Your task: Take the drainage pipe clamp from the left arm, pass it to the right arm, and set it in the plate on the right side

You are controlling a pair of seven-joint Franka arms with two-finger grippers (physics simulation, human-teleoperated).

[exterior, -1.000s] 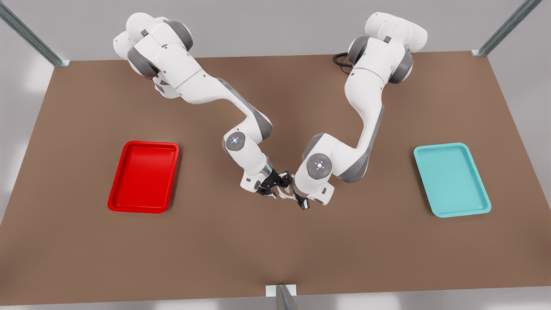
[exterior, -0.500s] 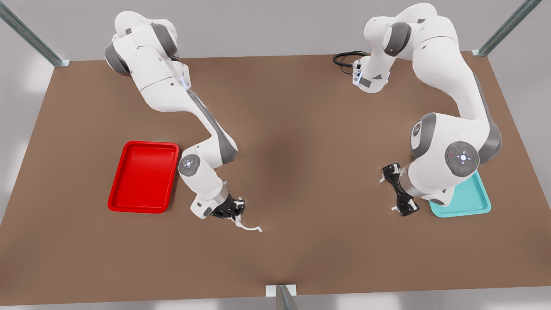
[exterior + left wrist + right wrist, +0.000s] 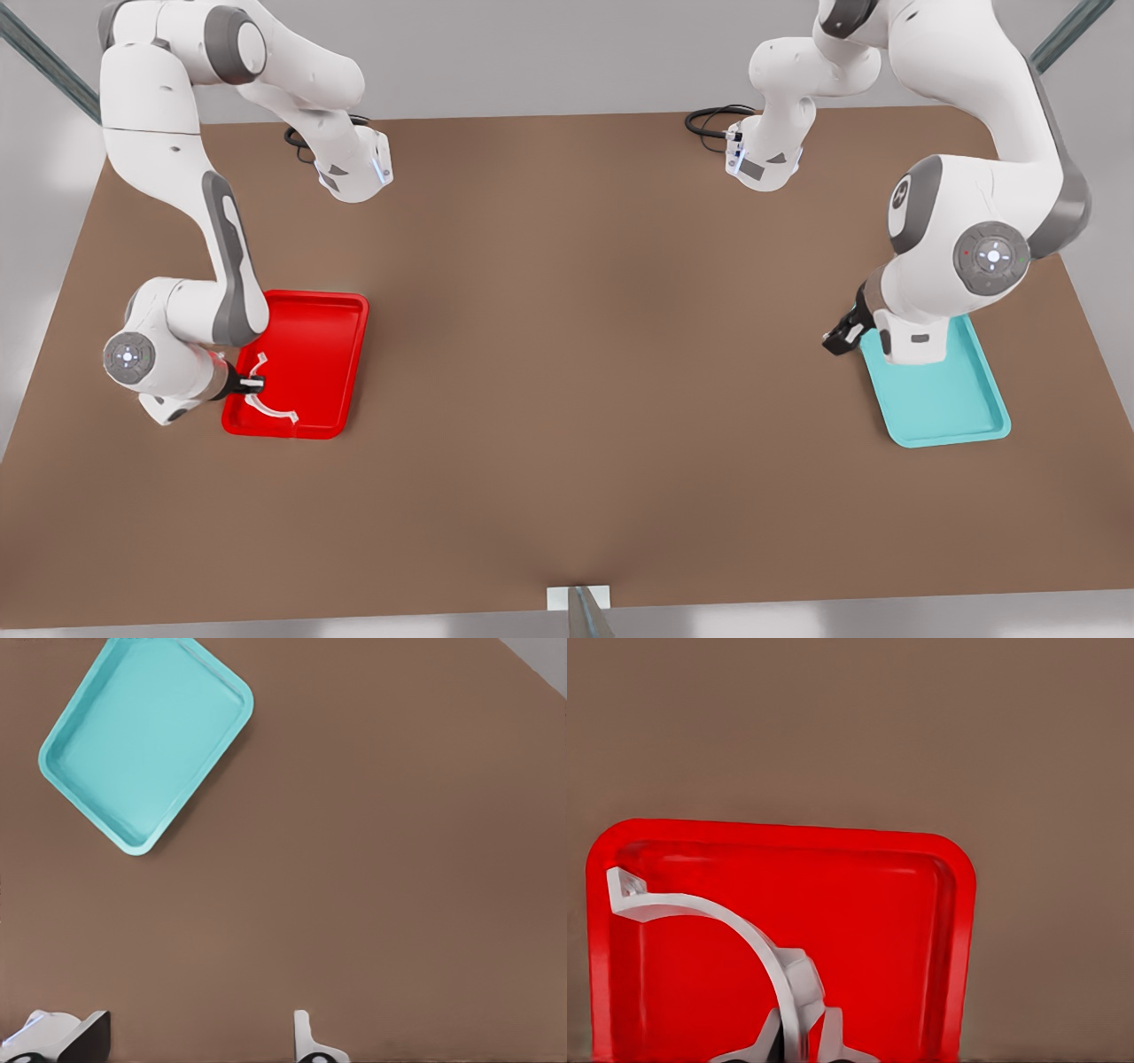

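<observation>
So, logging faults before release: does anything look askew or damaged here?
Nothing stands out. The right gripper holds the intact clamp over the red tray; the left gripper waits by the teal tray.

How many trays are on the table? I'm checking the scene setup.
2. The red tray lies on the front view's left, with the right gripper holding the white clamp over it. The teal tray lies on the front view's right, beside the left gripper.

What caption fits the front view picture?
Right pincer holds the white clamp over the red tray; left pincer waits by the teal tray.
</observation>
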